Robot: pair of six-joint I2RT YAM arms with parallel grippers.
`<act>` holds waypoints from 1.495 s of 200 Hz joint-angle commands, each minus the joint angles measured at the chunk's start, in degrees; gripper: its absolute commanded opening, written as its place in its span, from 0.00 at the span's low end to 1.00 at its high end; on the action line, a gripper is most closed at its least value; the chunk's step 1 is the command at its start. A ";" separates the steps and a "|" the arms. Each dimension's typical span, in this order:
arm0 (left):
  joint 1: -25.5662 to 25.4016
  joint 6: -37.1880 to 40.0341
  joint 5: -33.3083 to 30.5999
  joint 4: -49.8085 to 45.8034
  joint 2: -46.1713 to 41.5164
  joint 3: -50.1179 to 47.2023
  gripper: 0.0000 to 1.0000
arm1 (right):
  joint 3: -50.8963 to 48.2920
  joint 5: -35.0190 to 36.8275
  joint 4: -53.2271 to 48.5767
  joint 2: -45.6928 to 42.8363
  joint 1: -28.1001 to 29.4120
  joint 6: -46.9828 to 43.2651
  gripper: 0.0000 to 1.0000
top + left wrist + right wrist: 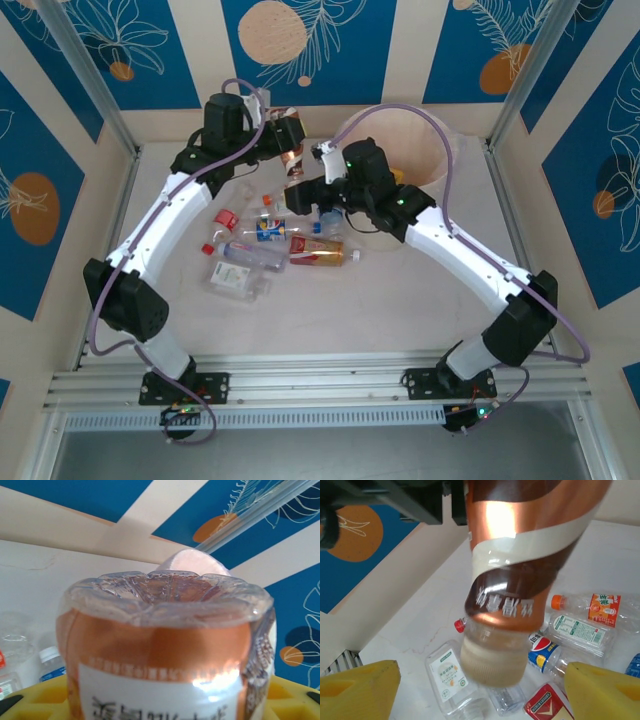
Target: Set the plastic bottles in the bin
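Observation:
My left gripper (288,135) is shut on a plastic bottle (292,153) with an orange-brown label, held up just left of the bin (437,150). In the left wrist view the bottle's crushed clear base (165,592) faces the camera between the yellow fingers (35,697). It hangs cap-down (492,662) in the right wrist view. My right gripper (482,675) is open, its yellow fingers (360,690) standing wide on either side of the cap without touching it. Several more plastic bottles (275,245) lie on the table below.
Under the right gripper lie a clear white-labelled bottle (449,677), a Pepsi bottle (545,650), an orange-capped bottle (592,607) and a red-labelled one (547,707). Metal frame posts (95,85) and blue patterned walls close in the table.

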 commanded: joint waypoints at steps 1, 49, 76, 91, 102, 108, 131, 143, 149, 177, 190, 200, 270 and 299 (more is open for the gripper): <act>-1.29 -1.37 2.86 1.94 -2.61 1.67 0.48 | 3.37 -1.29 0.65 1.30 0.29 -1.25 0.82; -2.14 -3.19 4.55 3.27 -3.49 -0.15 0.48 | 6.50 -0.62 0.39 3.88 0.57 -1.69 0.59; -2.18 -2.98 4.16 3.12 -4.14 -0.86 0.48 | 6.60 0.62 0.15 4.08 0.64 -1.59 0.41; -2.12 -2.85 3.85 3.07 -4.47 -1.11 0.50 | 6.58 1.25 -0.05 4.01 0.64 -1.54 0.26; -2.12 -2.71 3.58 2.96 -4.64 -1.17 0.54 | 6.61 1.80 -0.28 3.92 0.62 -1.47 0.15; -2.12 -2.67 3.36 2.86 -4.84 -1.23 0.57 | 6.69 2.08 -0.37 3.85 0.59 -1.50 0.10; -2.12 -2.16 2.37 2.50 -5.64 -1.20 0.84 | 6.90 3.63 -0.94 3.18 0.64 -1.57 0.02; -2.12 -1.44 1.42 1.98 -6.36 -1.18 0.99 | 6.79 4.94 -1.45 2.58 0.56 -1.63 0.00; -2.12 -1.04 0.80 1.63 -6.91 -1.22 1.00 | 6.84 5.78 -1.81 2.23 0.53 -1.56 0.00; -1.92 2.76 -3.80 -0.51 -10.74 -1.81 1.00 | 7.69 10.40 -5.29 0.31 -0.02 -1.13 0.00; -1.87 4.95 -7.87 -1.81 -13.39 -2.81 1.00 | 8.90 13.88 -8.31 -0.46 -0.32 -0.75 0.00; -1.77 6.59 -11.21 -2.38 -15.69 -4.22 0.99 | 10.15 16.75 -10.90 -1.06 -0.56 -0.34 0.00; -0.45 16.10 -30.53 -6.68 -28.82 -11.71 1.00 | 17.64 32.62 -27.22 -1.84 -6.69 2.54 0.00; 0.61 17.93 -35.41 -9.62 -30.65 -14.21 0.99 | 21.40 36.57 -32.29 0.01 -11.15 3.49 0.00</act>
